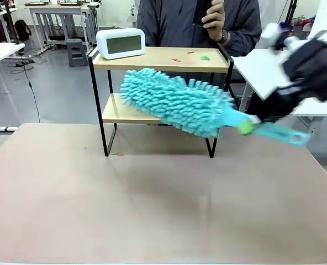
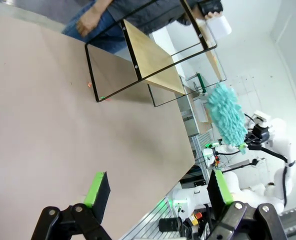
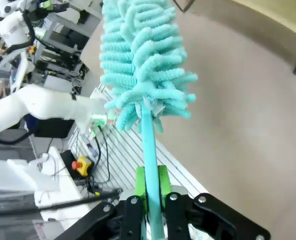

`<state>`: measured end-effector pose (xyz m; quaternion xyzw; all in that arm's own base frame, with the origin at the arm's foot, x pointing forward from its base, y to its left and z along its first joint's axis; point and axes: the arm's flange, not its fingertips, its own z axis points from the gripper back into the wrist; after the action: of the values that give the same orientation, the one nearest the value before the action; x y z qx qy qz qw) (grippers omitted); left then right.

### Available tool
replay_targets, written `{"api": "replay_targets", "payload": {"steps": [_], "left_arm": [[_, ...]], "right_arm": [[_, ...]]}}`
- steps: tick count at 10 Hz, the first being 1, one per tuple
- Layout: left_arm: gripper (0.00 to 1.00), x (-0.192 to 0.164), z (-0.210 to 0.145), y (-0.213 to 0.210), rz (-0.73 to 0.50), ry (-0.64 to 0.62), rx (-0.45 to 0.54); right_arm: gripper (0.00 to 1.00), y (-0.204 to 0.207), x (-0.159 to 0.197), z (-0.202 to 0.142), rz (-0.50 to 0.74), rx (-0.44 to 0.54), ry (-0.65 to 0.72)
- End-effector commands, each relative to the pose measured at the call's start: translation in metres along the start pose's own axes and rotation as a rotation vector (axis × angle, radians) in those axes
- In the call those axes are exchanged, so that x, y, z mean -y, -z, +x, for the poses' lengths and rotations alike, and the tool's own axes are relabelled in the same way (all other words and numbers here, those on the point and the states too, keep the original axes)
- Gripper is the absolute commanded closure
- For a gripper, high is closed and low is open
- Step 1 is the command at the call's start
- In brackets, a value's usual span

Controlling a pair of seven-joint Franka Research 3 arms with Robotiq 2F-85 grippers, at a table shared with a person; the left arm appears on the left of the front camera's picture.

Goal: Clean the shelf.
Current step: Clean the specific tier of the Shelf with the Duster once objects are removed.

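Spreading wide, tan bench point(image 1: 152, 210) lies open from near edge to shelf point(image 1: 161, 59), standing far middle, legs on bench. Teal duster point(image 1: 174, 102) hangs slanted before lower board, handle pinched in right tool point(image 3: 152, 182). Left tool point(image 2: 158, 189) spread above bench's open part. White clock point(image 1: 121, 43) at top board's left edge, display unreadable. Small scraps point(image 1: 204, 57) near its right edge.
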<state>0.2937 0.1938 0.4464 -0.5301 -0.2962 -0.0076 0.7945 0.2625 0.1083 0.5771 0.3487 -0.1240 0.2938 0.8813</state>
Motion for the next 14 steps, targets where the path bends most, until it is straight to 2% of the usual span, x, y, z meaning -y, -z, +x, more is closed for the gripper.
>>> {"api": "replay_targets", "payload": {"steps": [1, 3, 4, 5, 6, 7, 8, 9, 14], "left_arm": [[0.00, 0.001, 0.001, 0.001, -0.014, 0.021, 0.010], [0.00, 0.001, 0.001, 0.001, -0.014, 0.021, 0.010], [0.00, 0.001, 0.001, 0.001, -0.014, 0.021, 0.010], [0.00, 0.001, 0.001, 0.001, -0.014, 0.021, 0.010], [0.00, 0.001, 0.001, 0.001, -0.014, 0.021, 0.010], [0.00, 0.001, 0.001, 0.001, -0.014, 0.021, 0.010], [0.00, 0.001, 0.001, 0.001, -0.014, 0.021, 0.010], [0.00, 0.001, 0.001, 0.001, -0.014, 0.021, 0.010], [0.00, 0.001, 0.001, 0.001, -0.014, 0.021, 0.010]], "right_arm": [[0.87, -0.082, 0.005, -0.061, -0.041, 0.057, 0.036], [0.87, -0.127, 0.006, -0.108, -0.153, 0.239, 0.154], [0.87, -0.137, 0.010, -0.124, -0.255, 0.347, 0.271], [0.87, -0.134, 0.022, -0.134, -0.377, 0.407, 0.443], [0.87, -0.125, 0.036, -0.136, -0.413, 0.412, 0.517], [0.87, -0.114, 0.057, -0.134, -0.553, 0.329, 0.657], [0.87, -0.105, 0.082, -0.129, -0.524, 0.305, 0.661], [0.87, -0.143, 0.044, -0.147, -0.453, 0.395, 0.500], [0.87, -0.143, 0.044, -0.147, -0.453, 0.395, 0.500]]}}
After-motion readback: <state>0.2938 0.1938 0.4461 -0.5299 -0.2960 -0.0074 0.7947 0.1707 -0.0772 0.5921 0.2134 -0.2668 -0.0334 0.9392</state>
